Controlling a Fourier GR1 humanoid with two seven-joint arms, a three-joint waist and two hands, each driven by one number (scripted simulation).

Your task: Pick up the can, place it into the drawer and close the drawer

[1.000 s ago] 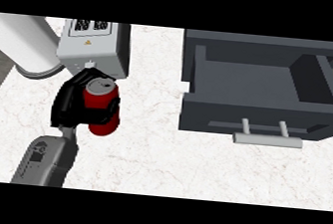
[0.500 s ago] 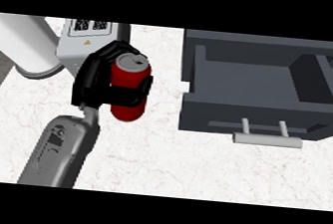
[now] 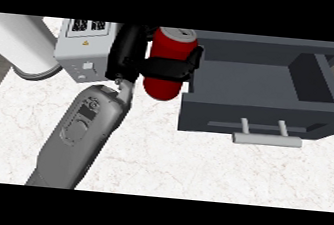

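A red can (image 3: pixel 163 81) with a silver top is held upright above the counter, just left of the drawer. My left hand (image 3: pixel 134 56) is shut on it, black fingers wrapped across its middle. The dark grey drawer (image 3: pixel 262 114) stands pulled open at the right, its inside bare, with a pale bar handle (image 3: pixel 266 139) on its front. The can's right side nearly meets the drawer's left wall. My right hand shows nowhere.
A white-grey box with a label (image 3: pixel 87 47) stands at the back behind my left hand. A white cylinder (image 3: pixel 17 43) lies at the far left. White marble counter (image 3: pixel 195 167) stretches in front of the drawer.
My left hand has lifted the can higher and carried it right toward the drawer's left wall. The forearm now reaches further into view.
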